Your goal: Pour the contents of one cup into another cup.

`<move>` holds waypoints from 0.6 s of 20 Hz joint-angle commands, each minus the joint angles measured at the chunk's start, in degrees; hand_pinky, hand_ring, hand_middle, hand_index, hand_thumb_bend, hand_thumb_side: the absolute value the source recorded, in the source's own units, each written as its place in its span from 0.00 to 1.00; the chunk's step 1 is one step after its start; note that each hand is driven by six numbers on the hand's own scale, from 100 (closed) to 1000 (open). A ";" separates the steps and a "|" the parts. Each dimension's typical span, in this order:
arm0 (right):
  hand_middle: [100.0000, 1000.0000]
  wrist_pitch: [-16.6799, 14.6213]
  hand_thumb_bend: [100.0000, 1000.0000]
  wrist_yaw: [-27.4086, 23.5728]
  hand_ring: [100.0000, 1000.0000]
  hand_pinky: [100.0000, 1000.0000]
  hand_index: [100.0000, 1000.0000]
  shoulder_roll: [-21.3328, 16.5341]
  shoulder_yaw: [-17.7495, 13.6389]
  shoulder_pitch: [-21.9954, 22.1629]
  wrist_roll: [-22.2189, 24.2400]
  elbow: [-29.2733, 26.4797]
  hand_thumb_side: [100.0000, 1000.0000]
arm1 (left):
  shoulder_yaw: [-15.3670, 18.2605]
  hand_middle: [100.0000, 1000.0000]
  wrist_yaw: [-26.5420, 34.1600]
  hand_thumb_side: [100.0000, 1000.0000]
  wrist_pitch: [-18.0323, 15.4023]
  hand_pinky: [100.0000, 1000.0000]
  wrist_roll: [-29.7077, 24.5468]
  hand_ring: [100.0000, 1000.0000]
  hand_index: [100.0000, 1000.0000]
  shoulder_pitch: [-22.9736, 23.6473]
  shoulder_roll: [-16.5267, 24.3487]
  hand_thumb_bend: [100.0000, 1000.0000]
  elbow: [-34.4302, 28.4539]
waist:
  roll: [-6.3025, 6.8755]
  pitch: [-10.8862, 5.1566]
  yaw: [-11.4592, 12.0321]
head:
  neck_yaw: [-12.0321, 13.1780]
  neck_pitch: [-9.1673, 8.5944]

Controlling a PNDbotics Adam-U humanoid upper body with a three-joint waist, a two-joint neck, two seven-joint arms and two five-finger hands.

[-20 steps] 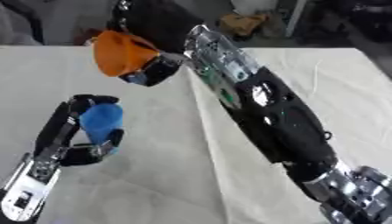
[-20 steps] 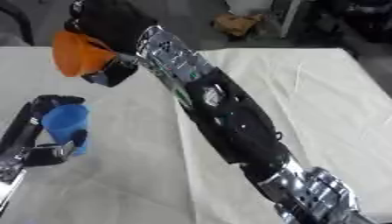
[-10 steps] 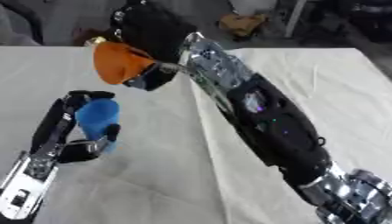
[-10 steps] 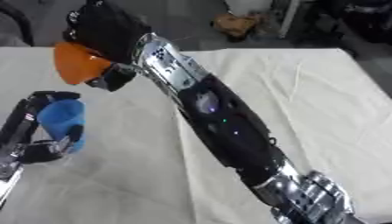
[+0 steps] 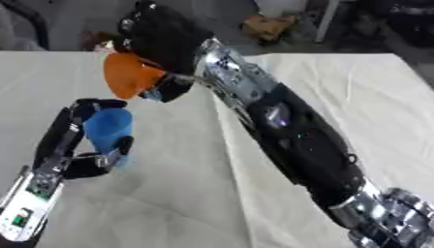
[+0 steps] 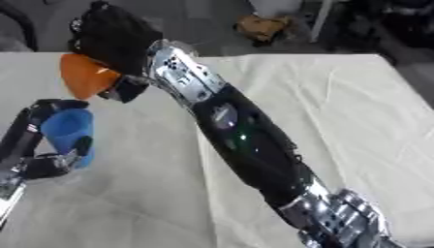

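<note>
My left hand is curled round an upright blue cup held above the white cloth at the left. My right arm reaches across from the lower right, and my right hand is shut on an orange cup. The orange cup hangs in the air above and slightly behind the blue one, tilted with its mouth turned down towards it. The two cups are a short gap apart. What is inside either cup is hidden.
A white cloth covers the table, with open cloth to the right of my right arm. Beyond the far edge lies a dark floor with a brown object and a pale post.
My right hand has rolled further over the orange cup and tipped it more steeply above the blue cup. The left hand and the blue cup have kept their place.
</note>
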 commanded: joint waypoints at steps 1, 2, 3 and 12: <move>0.30 -0.52 0.28 1.71 0.49 0.66 0.51 -0.02 -0.11 -1.56 -0.17 -0.49 0.00 | 0.74 0.17 -0.29 0.55 -0.21 0.00 0.14 0.07 0.75 -1.11 0.92 0.00 -0.93 | 0.23 -1.06 0.06 | -0.22 0.01; 0.31 -0.63 0.29 2.14 0.49 0.66 0.52 0.00 -0.05 -1.64 -0.22 -0.50 0.00 | 0.74 0.17 -0.30 0.55 -0.22 0.00 0.16 0.07 0.75 -1.14 0.94 0.00 -0.93 | 0.22 -1.08 0.08 | -0.23 0.00; 0.31 -0.77 0.29 2.63 0.49 0.66 0.53 0.00 0.05 -1.75 -0.29 -0.55 0.00 | 0.74 0.17 -0.31 0.55 -0.23 0.00 0.17 0.07 0.75 -1.17 0.96 0.00 -0.93 | 0.21 -1.09 0.10 | -0.24 -0.01; 0.34 -1.85 0.32 5.30 0.52 0.67 0.56 -0.21 0.70 -2.50 -0.57 -0.90 0.00 | 0.87 0.17 -0.13 0.56 -0.27 0.00 0.25 0.07 0.75 -1.36 1.10 0.00 -0.98 | -0.04 -1.28 -0.13 | -0.14 0.04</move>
